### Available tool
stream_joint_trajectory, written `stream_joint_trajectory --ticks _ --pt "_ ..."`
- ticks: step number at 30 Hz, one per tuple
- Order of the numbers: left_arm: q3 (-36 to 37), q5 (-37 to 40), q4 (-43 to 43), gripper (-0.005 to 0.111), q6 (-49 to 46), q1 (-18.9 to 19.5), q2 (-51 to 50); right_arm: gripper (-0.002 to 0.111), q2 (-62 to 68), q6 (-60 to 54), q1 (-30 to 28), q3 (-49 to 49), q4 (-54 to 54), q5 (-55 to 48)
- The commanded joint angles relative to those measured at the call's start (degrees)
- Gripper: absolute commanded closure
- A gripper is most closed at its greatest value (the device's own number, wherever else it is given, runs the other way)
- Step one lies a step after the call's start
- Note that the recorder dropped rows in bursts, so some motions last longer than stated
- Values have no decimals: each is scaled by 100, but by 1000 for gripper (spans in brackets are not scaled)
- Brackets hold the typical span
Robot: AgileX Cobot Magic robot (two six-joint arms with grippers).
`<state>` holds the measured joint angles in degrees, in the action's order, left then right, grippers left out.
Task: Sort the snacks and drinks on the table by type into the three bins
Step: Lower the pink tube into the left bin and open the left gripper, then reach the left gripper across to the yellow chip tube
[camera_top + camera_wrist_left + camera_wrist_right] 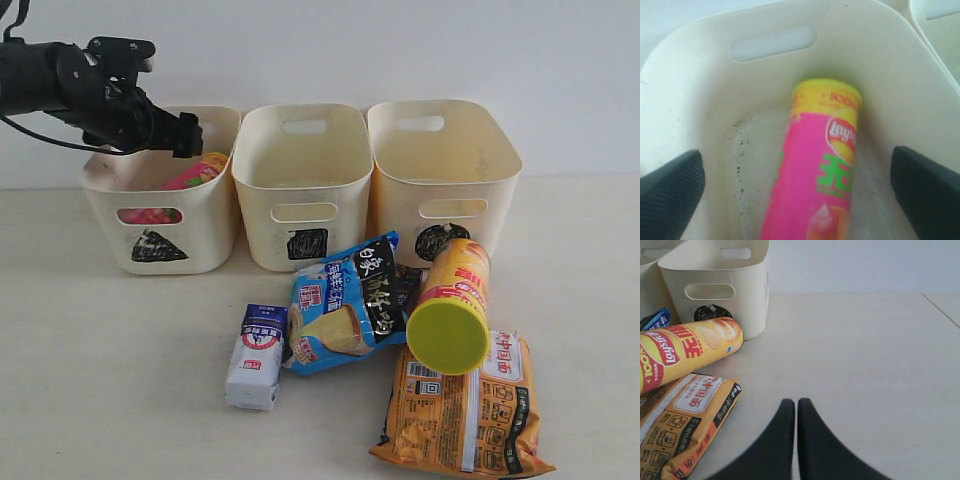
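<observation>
The pink chip tube lies inside the triangle-marked bin, also showing as the pink chip tube over the rim. My left gripper hangs open above it, jaws wide apart and touching nothing. The square bin and circle bin stand beside it. On the table lie the white carton, the blue bag, the yellow-orange tube and the orange bag. My right gripper is shut and empty over bare table, right of the orange bag and the yellow-orange tube.
A white wall runs behind the bins. The left arm reaches over the triangle bin from the left. The tabletop is bare to the right of the snacks, and a table edge shows far off.
</observation>
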<state>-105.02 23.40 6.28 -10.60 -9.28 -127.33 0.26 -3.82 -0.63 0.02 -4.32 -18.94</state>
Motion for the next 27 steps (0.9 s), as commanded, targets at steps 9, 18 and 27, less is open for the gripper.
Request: stream_joint_trajectory --ticks 9,18,27 --pt "-38 725 -10 79 -751 7 682 108 -26 3 -45 -2 29 48" --pt "36 2373 -10 102 -1011 -6 1545 108 -26 3 -45 -2 29 48" --pt "1458 1915 15 102 -1359 -1073 2494 108 -26 3 -45 -2 29 48"
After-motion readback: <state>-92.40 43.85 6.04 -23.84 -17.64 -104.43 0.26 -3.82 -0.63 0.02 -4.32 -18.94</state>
